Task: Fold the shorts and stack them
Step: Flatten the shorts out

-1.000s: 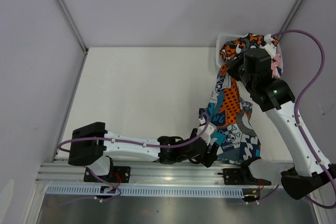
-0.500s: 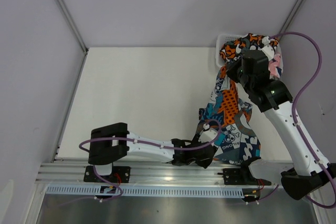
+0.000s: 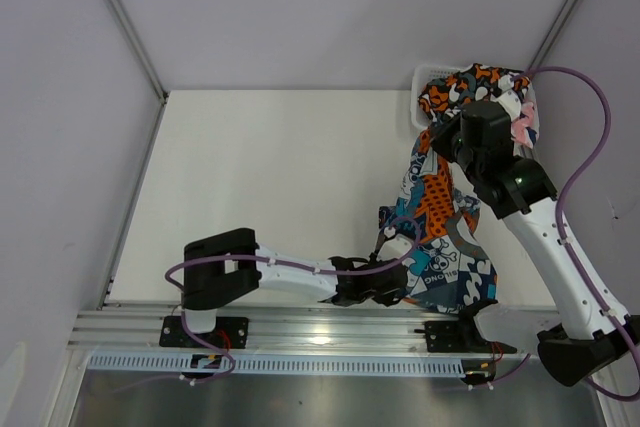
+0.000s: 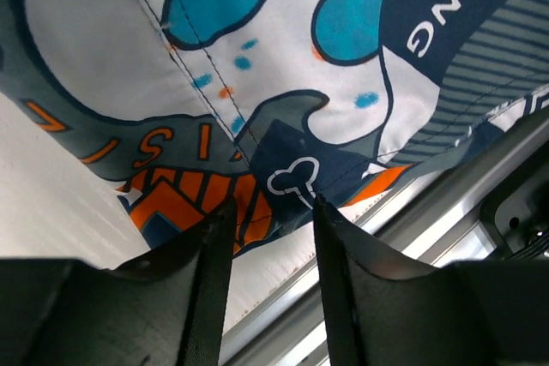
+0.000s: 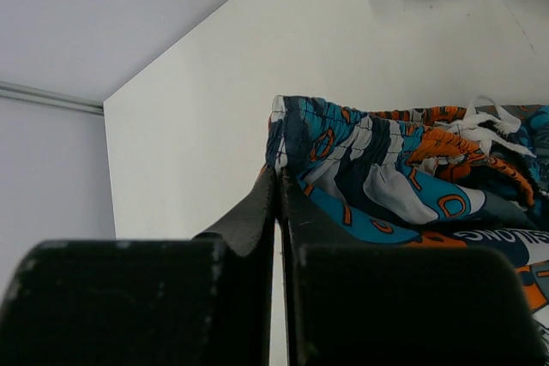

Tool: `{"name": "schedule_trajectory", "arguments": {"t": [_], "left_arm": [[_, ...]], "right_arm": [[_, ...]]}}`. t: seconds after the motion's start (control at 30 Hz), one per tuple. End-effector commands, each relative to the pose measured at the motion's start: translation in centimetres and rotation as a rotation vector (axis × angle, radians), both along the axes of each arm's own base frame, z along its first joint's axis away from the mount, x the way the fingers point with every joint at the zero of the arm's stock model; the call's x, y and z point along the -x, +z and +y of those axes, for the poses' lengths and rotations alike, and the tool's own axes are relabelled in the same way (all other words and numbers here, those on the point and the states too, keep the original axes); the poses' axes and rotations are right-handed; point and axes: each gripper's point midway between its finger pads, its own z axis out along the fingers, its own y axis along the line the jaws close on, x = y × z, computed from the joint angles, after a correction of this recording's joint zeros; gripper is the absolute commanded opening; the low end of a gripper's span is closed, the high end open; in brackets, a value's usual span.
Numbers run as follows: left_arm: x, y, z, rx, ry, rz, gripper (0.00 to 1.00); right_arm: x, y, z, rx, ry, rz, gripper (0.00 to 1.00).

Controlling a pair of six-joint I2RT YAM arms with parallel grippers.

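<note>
Because the blue shorts (image 3: 440, 207) have to be spread flat before any fold, the top view shows them strung out between the two arms. The right end effector (image 3: 445, 137) holds the waist end up near the basket (image 3: 425, 75) at the far right of the table (image 3: 270, 177). The rest of the cloth runs down towards the near edge. The left end effector (image 3: 392, 287) lies low at the lower left hem, probably to take that corner so the garment can be pulled taut. The camo shorts (image 3: 470, 82) and pink shorts (image 3: 522, 125) are heaped in and over the basket, unfolded, so the task looks barely begun.

In the left wrist view, the two fingers (image 4: 210, 280) stand partly apart, with a clear gap between them. The hem's orange and navy corner hangs right at that gap, above the tips. The cloth is not pinched, though whether a tip brushes it I cannot tell. A metal rail (image 4: 446, 203) runs just beyond, so the corner sits close to the table's near edge.

In the right wrist view, the fingers are pressed together on the edge of the gathered waistband, clamping the blue shorts. The white drawstring (image 5: 480, 122) lies loose on the bunched fabric to the right, and the basket's rim shows at the top.
</note>
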Motion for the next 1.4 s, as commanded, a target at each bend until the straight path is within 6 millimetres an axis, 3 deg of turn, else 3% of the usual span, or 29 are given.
{"name": "schedule_trajectory", "arguments": {"t": [0.0, 0.13, 0.3, 0.57, 0.87, 1.07, 1.1, 1.13, 1.23, 1.37], "left_arm": [[-0.2, -1.2, 0.0, -0.001, 0.020, 0.033, 0.43], [-0.4, -1.6, -0.1, 0.001, 0.017, 0.047, 0.30], [-0.2, -2.5, -0.1, -0.015, 0.008, 0.060, 0.01], [-0.5, -1.8, 0.7, -0.017, 0.023, 0.050, 0.00], [-1.0, 5.1, 1.9, 0.097, 0.021, -0.017, 0.00], [-0.9, 7.8, 3.4, 0.102, -0.077, -0.116, 0.00], [-0.6, 8.2, 3.4, 0.099, -0.120, -0.131, 0.01], [-0.6, 8.3, 3.6, 0.072, -0.167, -0.169, 0.24], [0.9, 7.8, 3.6, 0.015, -0.291, -0.232, 0.60], [2.6, 7.1, 3.5, -0.018, -0.411, -0.256, 0.75]], "right_arm": [[0.3, 1.7, 0.1, -0.034, 0.003, -0.065, 0.00], [0.4, 1.3, 0.2, -0.034, 0.008, -0.060, 0.00], [0.6, 1.0, 0.0, -0.030, 0.007, -0.055, 0.00], [0.6, 0.8, -0.4, -0.018, -0.008, -0.052, 0.00], [0.2, -0.4, -0.8, -0.003, -0.021, -0.027, 0.00], [0.0, -0.8, -0.8, 0.005, -0.014, -0.014, 0.00], [0.0, -0.9, -0.7, 0.004, -0.007, -0.011, 0.00], [-0.1, -0.9, -0.6, 0.004, -0.006, -0.010, 0.00], [-0.3, -1.3, -0.4, 0.007, 0.007, 0.005, 0.00], [-0.6, -1.6, -0.2, 0.010, 0.021, 0.014, 0.00]]}}
